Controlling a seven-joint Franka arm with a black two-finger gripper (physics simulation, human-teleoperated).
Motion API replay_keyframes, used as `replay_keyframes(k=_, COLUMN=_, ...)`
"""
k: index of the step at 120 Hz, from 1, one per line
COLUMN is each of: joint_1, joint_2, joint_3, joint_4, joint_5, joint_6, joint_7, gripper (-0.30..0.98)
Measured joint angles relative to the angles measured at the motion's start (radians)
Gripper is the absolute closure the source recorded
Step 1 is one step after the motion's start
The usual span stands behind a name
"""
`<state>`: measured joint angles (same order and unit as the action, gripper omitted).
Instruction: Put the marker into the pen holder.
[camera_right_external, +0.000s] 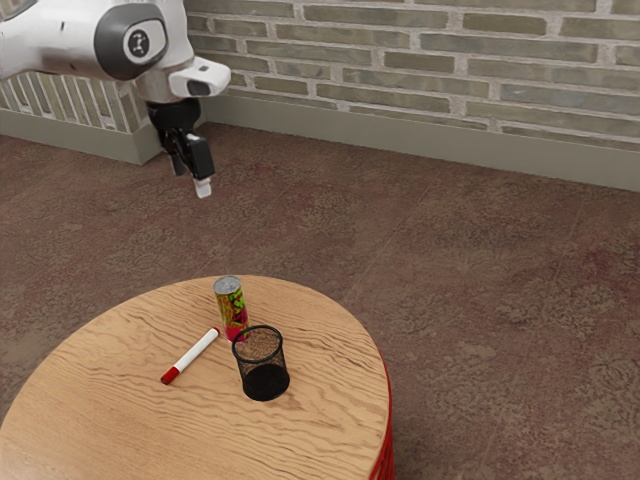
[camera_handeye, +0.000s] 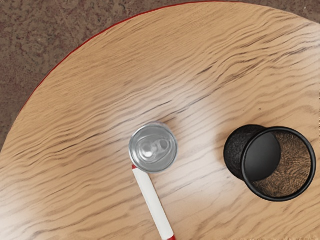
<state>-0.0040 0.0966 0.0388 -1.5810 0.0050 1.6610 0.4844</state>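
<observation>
A round table of pale, wavy-grained wood (camera_right_external: 150, 430) with red below its rim carries three things: a white marker with red ends (camera_right_external: 190, 357), lying flat, one end near a tall, multicoloured, silver-topped can (camera_right_external: 230, 305), upright, and a round black mesh pen holder (camera_right_external: 265, 381), upright, apart from both.

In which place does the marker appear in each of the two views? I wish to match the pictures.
Exterior view: on the table, the marker lies to the exterior view's left of the can.
Wrist view: its white barrel runs from beside the can to the picture's edge.
Shared landmark: the can, near one red end.
</observation>
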Motion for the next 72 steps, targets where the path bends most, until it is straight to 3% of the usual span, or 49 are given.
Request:
replay_keyframes(k=25, joint_1=-0.012, joint_2=0.002, joint_3=-0.002, joint_4=-0.022, joint_5=-0.001, joint_6=0.002, joint_7=0.072, gripper=0.0)
replay_keyframes(k=45, joint_1=-0.004, joint_2=-0.106, joint_3=-0.002, joint_4=-0.289, joint_5=-0.02, joint_6=0.04, joint_7=0.023, gripper=0.0)
replay_keyframes(k=72, joint_1=0.025, joint_2=-0.245, joint_3=-0.015, joint_4=-0.711, joint_5=0.072, joint_6=0.293, joint_7=-0.096, gripper=0.0)
